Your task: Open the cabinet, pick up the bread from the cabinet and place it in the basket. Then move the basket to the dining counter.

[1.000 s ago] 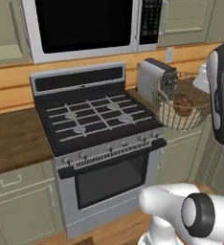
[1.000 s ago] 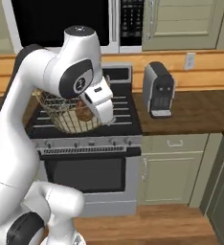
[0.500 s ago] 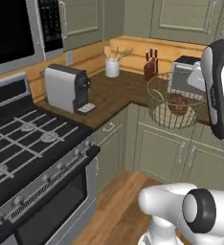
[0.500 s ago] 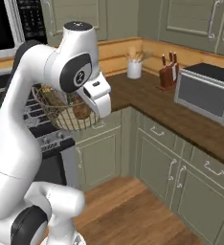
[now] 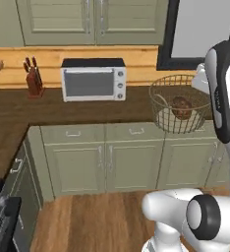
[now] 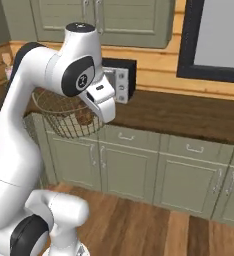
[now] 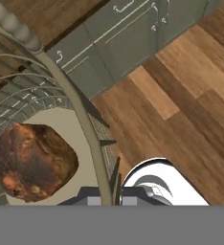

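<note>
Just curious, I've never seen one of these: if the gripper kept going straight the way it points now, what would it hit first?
The gripper is shut on the basket rim, pointing down. Beyond the rim, it would probably meet the wooden floor first, though depth is unclear.

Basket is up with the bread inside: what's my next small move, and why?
Probably keep the claw clamped on the basket rim and drive on: the bread sits inside, and it hangs above the floor by a toaster oven worktop, not the dining counter.

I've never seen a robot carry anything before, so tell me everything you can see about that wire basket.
The basket is a round bowl of thin pale wire mesh with a thicker rim and solid cream base. It hangs upright in the air, clear of the counter, the hand clamped on its rim. The dark-brown bread lies inside on the base.
</note>
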You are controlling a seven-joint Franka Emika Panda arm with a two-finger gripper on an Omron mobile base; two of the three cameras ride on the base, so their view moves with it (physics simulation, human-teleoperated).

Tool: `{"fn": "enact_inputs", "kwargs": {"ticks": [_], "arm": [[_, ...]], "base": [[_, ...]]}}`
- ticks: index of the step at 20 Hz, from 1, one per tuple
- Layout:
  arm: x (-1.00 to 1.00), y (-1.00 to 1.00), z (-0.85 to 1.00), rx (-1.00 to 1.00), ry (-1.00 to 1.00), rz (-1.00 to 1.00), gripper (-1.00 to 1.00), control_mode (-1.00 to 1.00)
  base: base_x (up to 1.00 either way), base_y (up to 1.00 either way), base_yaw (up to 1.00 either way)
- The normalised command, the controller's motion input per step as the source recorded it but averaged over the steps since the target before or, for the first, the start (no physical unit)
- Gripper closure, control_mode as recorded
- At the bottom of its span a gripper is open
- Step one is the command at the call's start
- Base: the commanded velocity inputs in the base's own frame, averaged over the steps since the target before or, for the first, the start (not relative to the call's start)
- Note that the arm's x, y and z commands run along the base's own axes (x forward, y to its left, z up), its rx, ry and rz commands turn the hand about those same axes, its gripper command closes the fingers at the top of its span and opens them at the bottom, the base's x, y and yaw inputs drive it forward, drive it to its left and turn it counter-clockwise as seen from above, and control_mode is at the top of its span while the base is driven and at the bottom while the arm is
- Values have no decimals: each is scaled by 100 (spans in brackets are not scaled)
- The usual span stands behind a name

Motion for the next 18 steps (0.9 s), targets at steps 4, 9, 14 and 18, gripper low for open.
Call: {"fn": "enact_inputs", "kwargs": {"ticks": [4, 9, 14, 18], "arm": [[0, 0, 0, 0, 0, 0, 100, 100], [0, 0, 0, 0, 0, 0, 100, 100], [0, 0, 0, 0, 0, 0, 100, 100], [0, 0, 0, 0, 0, 0, 100, 100]], "base": [[0, 6, -100], [0, 6, -100], [0, 5, -100], [0, 6, -100]]}}
